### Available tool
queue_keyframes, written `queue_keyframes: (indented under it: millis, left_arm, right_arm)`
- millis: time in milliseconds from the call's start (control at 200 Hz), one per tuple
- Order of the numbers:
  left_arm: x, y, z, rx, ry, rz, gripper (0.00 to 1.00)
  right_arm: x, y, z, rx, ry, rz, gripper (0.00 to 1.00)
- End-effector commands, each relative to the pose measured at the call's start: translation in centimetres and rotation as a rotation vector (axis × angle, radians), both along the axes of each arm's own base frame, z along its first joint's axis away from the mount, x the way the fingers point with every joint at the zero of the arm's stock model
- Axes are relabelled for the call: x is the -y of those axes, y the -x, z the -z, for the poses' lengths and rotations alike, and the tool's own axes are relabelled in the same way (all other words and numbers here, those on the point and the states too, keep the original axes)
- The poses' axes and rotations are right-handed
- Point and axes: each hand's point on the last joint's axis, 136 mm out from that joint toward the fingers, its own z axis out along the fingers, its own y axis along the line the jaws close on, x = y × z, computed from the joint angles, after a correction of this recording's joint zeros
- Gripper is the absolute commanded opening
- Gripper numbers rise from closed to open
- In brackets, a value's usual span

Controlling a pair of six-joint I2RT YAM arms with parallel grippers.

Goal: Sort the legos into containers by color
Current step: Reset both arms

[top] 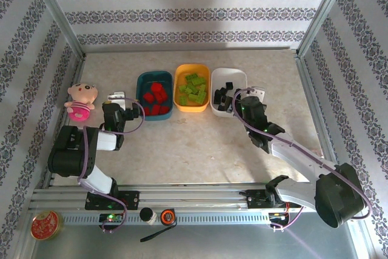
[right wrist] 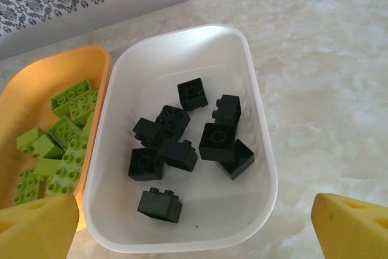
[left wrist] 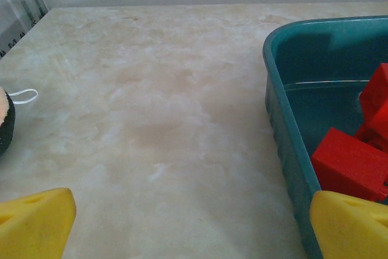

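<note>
A: Where are the legos?
B: The red legos (top: 156,101) lie in the teal tray (left wrist: 279,107); the lime-green legos (right wrist: 63,141) in the orange-yellow tray (right wrist: 36,71); the black legos (right wrist: 182,141) in the white tray (right wrist: 254,119)
A: And the claws?
B: The left claw (left wrist: 194,228) is spread wide and empty over the surface (left wrist: 151,119) beside the teal tray; the right claw (right wrist: 194,228) is likewise spread, empty, above the white tray

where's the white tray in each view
top external: white tray, rightmost of three trays.
right wrist: white tray at centre, holding black bricks.
shared landmark: orange-yellow tray with green bricks, next to its left side.
</note>
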Motion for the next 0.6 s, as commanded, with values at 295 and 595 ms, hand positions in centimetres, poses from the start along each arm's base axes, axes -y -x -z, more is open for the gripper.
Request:
queue_keyframes:
  millis: [295, 595]
  left_arm:
    - [-0.1, 0.1, 0.0, 0.015, -0.006, -0.007, 0.99]
    - [0.0, 0.1, 0.0, 0.017, -0.005, -0.002, 0.99]
  right_arm:
    - [2.9, -1.9, -4.3, 0.269, 0.291, -0.047, 0.98]
    - [8.9, -5.7, 0.0, 0.198, 0.302, -0.009, 0.98]
